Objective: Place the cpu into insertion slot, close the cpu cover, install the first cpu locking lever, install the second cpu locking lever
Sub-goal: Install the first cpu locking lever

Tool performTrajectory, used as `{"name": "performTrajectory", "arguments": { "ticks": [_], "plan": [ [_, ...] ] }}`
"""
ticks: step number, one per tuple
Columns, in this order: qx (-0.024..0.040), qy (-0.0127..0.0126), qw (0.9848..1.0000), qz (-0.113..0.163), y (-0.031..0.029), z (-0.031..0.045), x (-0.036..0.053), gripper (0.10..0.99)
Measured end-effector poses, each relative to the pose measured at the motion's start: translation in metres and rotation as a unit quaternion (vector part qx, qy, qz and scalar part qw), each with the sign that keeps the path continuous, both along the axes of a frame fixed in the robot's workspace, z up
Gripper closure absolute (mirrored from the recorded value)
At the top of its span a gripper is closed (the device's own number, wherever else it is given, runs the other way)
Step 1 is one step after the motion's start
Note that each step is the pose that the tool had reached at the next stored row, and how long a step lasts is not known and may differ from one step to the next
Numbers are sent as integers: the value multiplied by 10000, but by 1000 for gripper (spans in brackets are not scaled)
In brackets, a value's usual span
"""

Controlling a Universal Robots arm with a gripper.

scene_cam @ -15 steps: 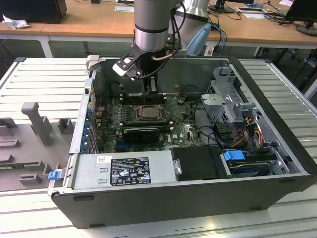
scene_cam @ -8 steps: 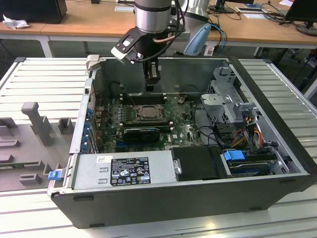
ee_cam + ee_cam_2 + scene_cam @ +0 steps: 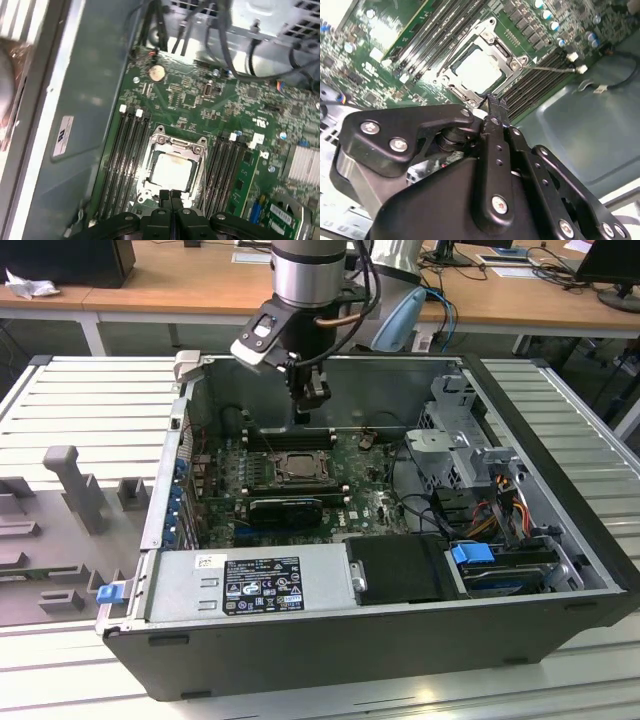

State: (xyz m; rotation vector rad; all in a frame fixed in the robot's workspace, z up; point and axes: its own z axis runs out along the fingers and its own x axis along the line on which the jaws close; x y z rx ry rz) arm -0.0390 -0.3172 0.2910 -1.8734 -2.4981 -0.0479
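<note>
The gripper (image 3: 170, 196), fingertips pressed together and holding nothing, hovers just above the motherboard (image 3: 190, 100) at the edge of the insertion slot (image 3: 146, 186), where the cpu (image 3: 172, 172) sits framed by the flat-lying cpu cover (image 3: 175, 145).

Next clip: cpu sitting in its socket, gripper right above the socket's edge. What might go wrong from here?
1. The shut gripper hangs just over the edge of the cpu cover. A slightly off descent might press on the cpu through the window.
2. A thin lever juts out across the memory slots in the second wrist view. It looks unlatched and might slip off the narrow fingertips if pushed.
</note>
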Motion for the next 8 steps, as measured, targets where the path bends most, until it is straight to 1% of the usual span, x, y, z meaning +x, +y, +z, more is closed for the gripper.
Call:
{"name": "performTrajectory", "arguments": {
  "ticks": [1,5,7,8],
  "plan": [
    [0,0,9998,187,0,0,0,980],
    [0,0,9987,509,0,0,0,980],
    [0,0,9978,670,0,-1,0,980],
    [0,0,9970,772,0,0,0,980]
  ]
}}
